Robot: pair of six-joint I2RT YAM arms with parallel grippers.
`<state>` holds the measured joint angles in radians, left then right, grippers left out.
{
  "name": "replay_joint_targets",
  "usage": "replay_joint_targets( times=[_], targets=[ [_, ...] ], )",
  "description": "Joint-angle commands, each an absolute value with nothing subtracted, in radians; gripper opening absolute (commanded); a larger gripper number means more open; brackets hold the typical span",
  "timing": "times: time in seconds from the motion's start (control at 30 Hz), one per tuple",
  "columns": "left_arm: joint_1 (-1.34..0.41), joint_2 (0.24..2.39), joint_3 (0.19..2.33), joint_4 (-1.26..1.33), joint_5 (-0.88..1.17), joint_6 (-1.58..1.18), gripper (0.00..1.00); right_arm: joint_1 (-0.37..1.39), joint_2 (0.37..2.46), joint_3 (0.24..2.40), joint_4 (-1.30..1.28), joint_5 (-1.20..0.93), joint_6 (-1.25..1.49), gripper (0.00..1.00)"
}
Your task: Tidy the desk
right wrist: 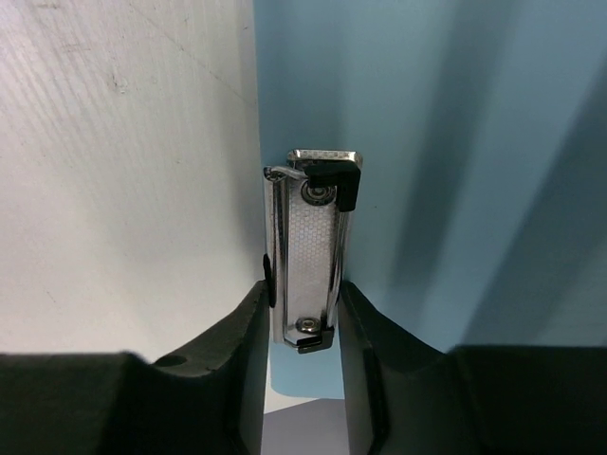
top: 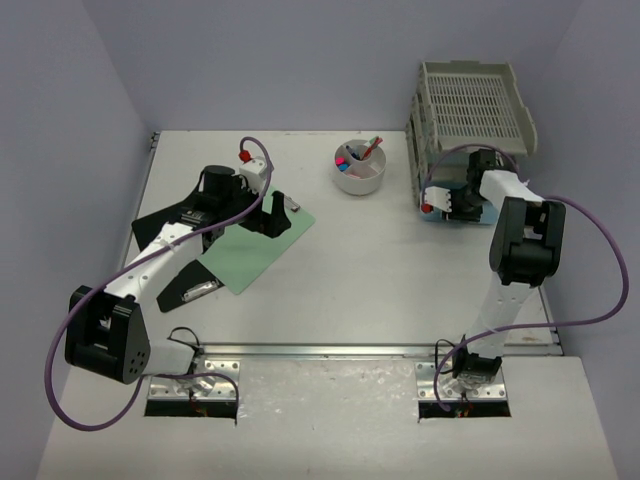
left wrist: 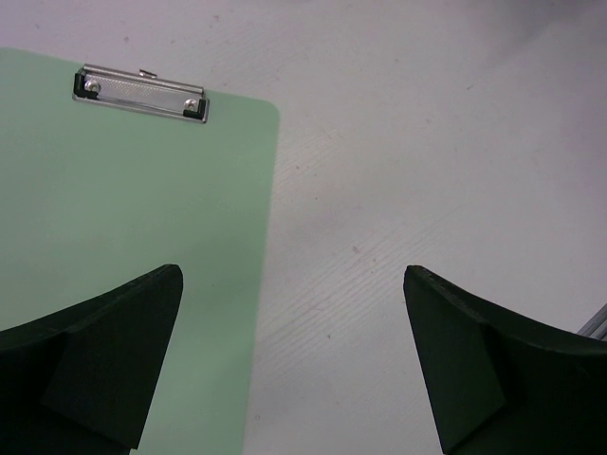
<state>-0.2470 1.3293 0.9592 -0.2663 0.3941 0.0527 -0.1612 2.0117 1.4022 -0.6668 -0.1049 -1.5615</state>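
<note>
Top external view: the white bench (top: 380, 270) fills the middle of the frame, with pale lilac walls on three sides and a metal rail (top: 330, 350) along its lower edge. Stacked grey slotted paper trays (top: 470, 100) stand at the upper right corner of the bench. A green clipboard (top: 262, 248) lies flat left of centre, turned at an angle. A black clipboard (top: 185, 278) lies against its lower left edge, partly under the left arm. A blue clipboard (top: 440, 217) lies at the foot of the trays, mostly hidden by the right arm. A round white bowl (top: 358, 172) with pens and small coloured bits sits at upper centre, apart from the trays. Left wrist view: the left claw (left wrist: 294, 284) hangs wide open over the bench, one finger above the green board's right edge and the other above bare white surface; the board's metal clip (left wrist: 140, 93) is at the upper left. Right wrist view: the right claw (right wrist: 302, 313) is narrow, its fingers pressed against both sides of the blue board's silver clip (right wrist: 313, 246)
</note>
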Motion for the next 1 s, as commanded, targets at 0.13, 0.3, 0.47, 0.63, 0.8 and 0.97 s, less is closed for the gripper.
replay_joint_targets(
  times=[0.13,0.3,0.47,0.63,0.8,0.97],
  targets=[
    [-0.235,1.327,0.999,-0.237,0.403,0.061,1.00,-0.156,2.020,1.469,-0.552,-0.107,-1.557,0.57],
    [-0.235,1.320,0.997,-0.240,0.403,0.061,1.00,-0.163,1.987,1.470,-0.535,-0.107,-1.560,0.63],
    [-0.235,1.309,0.993,-0.244,0.403,0.055,1.00,-0.166,1.936,1.445,-0.497,-0.104,-1.571,0.66],
    [-0.235,1.279,0.980,-0.246,0.398,0.054,1.00,-0.166,1.820,1.365,-0.482,-0.151,-1.549,0.67],
    [-0.235,1.254,0.963,-0.244,0.394,0.048,1.00,-0.166,1.666,1.214,-0.459,-0.218,-1.528,0.66],
    [-0.235,1.247,0.956,-0.239,0.398,0.037,1.00,-0.166,1.584,1.077,-0.477,-0.246,-1.530,0.58]
  ],
)
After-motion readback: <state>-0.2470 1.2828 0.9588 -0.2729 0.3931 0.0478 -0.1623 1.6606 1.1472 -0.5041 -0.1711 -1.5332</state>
